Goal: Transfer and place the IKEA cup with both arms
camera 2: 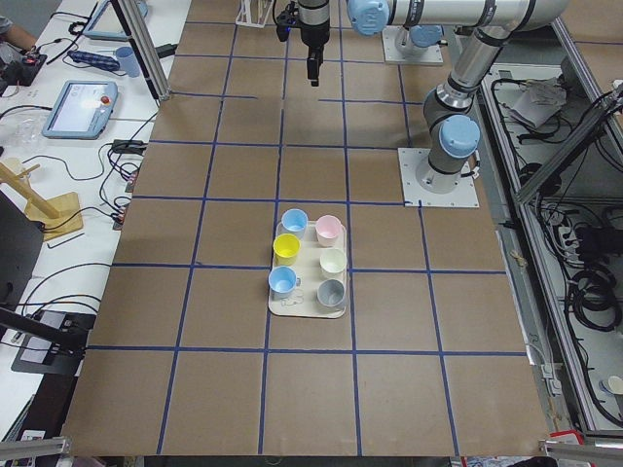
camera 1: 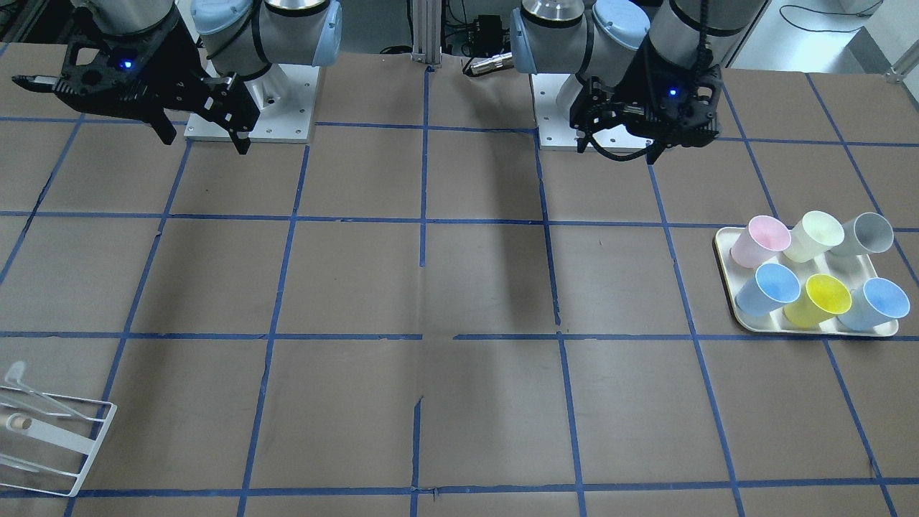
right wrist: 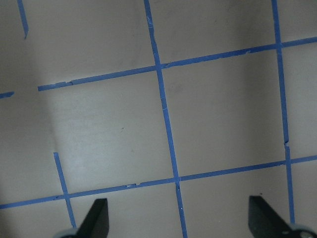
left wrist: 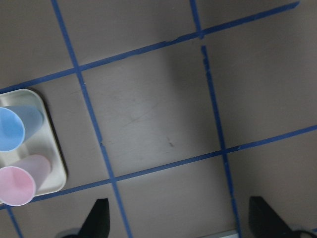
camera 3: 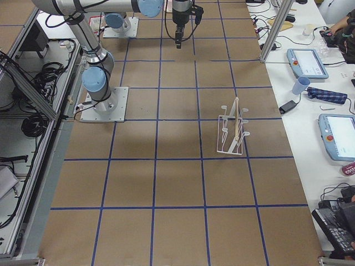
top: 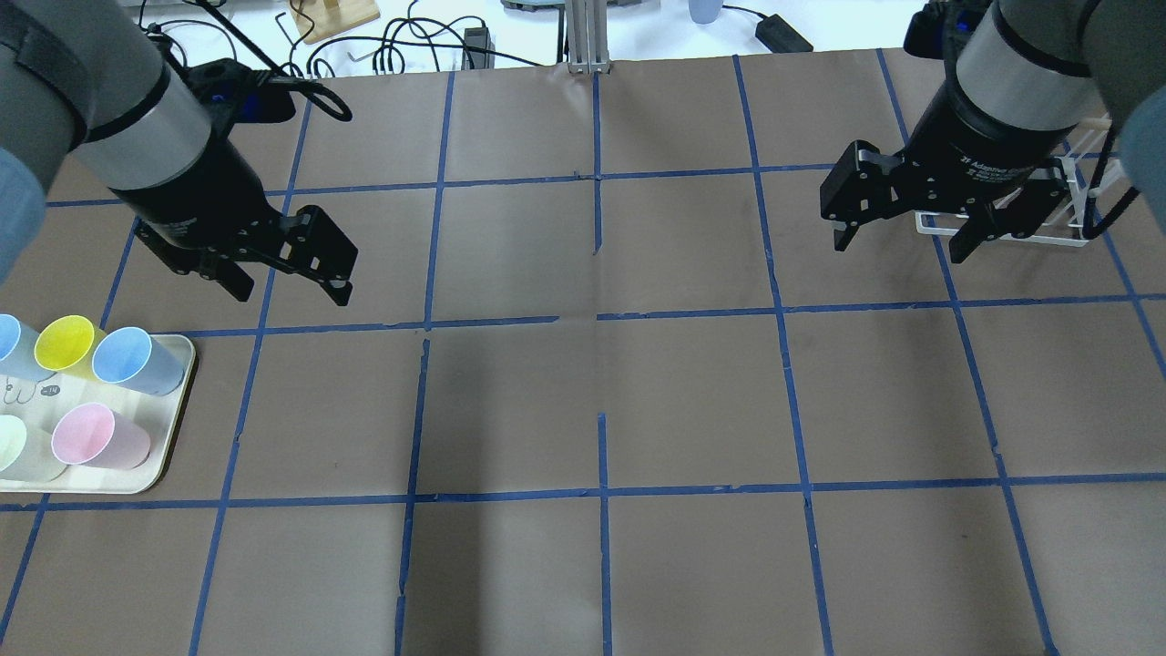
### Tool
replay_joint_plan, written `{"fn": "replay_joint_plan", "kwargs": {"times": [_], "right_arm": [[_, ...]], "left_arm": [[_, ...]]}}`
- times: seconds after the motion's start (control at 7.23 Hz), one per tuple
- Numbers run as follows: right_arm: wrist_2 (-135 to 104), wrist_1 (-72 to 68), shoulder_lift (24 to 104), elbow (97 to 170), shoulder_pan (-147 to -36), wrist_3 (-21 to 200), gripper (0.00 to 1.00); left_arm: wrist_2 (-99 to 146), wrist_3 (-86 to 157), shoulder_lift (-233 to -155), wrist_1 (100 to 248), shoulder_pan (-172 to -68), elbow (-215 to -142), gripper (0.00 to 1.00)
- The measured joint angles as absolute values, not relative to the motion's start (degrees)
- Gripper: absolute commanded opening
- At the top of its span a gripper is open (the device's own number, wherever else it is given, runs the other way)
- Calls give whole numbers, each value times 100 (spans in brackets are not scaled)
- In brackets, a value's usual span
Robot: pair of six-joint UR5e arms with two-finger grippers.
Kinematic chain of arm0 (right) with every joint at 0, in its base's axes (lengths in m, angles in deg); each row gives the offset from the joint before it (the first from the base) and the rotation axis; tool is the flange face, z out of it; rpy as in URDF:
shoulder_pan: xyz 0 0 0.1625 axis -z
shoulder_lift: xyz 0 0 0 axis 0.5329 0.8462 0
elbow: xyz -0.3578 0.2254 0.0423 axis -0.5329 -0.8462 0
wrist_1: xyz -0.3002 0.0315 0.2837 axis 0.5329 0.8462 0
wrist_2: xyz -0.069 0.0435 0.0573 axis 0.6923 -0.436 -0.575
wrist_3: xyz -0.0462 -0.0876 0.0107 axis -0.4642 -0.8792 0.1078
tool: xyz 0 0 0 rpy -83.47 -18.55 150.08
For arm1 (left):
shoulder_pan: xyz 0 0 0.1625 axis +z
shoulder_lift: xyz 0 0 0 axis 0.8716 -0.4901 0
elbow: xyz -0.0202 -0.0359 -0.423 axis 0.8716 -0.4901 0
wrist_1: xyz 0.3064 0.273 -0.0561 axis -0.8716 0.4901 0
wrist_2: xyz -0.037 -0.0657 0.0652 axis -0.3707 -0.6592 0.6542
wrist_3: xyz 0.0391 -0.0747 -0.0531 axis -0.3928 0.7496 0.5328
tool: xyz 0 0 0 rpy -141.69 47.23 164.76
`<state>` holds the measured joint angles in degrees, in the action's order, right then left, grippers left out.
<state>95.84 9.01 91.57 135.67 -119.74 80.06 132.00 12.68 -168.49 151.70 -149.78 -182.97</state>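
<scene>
The IKEA cup [camera 1: 867, 233] is pale grey. It stands upright at the tray's outer corner on the robot's side and shows in the exterior left view [camera 2: 332, 292]. It is out of the overhead view. My left gripper [top: 291, 293] is open and empty, hanging above the table off to the side of the tray [top: 178, 401]. It shows in the front view [camera 1: 623, 152] and in its wrist view [left wrist: 179, 220]. My right gripper [top: 897, 248] is open and empty, far from the cups; it also shows in the front view [camera 1: 204, 142].
On the tray with it stand a pink cup [camera 1: 759, 240], a cream cup [camera 1: 813, 235], a yellow cup [camera 1: 818, 300] and two light blue cups [camera 1: 768, 289]. A white wire rack [top: 1002, 228] stands well away from the right gripper, near the table's far edge.
</scene>
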Motion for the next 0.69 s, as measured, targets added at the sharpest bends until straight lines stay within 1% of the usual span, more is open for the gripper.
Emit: {"fn": "replay_joint_plan", "kwargs": {"times": [0.28, 0.69], "right_arm": [[9567, 948, 9148, 13566, -11974, 8002, 100], [9568, 1018, 9146, 13581, -11974, 8001, 100]], "left_arm": [[13211, 1476, -16900, 14906, -15272, -18293, 100], [13218, 1468, -16878, 14772, -15308, -18306, 100]]}}
